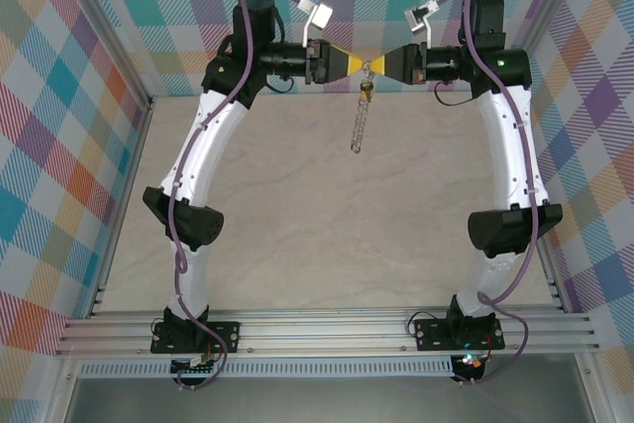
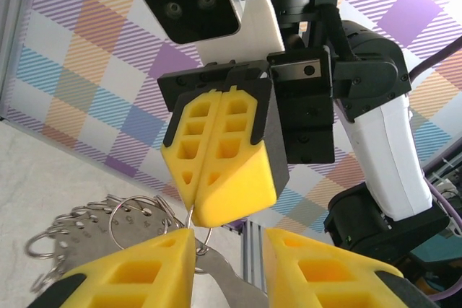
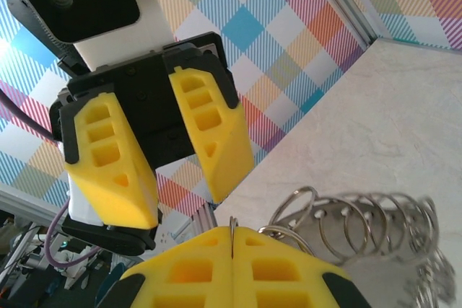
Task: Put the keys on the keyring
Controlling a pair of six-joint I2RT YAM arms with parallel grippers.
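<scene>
The keyring (image 1: 361, 124) hangs as a floppy grey chain of loops from the spot where both grippers meet, high over the table's far side. A small key (image 1: 368, 94) with a gold head dangles near its top. My right gripper (image 3: 232, 239) is shut on a thin wire ring of the keyring (image 3: 361, 225), which sticks up between its pads. My left gripper (image 2: 229, 247) faces it tip to tip, jaws apart, its left finger (image 2: 137, 268) against the ring wire. A flat grey metal piece (image 2: 224, 279) lies in the gap, gripped by neither finger. The keyring's loops (image 2: 94, 229) fan out to the left.
The beige table (image 1: 297, 225) lies far below the hanging chain. Plaid walls (image 1: 59, 96) close in the left, right and back. An aluminium rail (image 1: 327, 329) runs along the near edge by the arm bases.
</scene>
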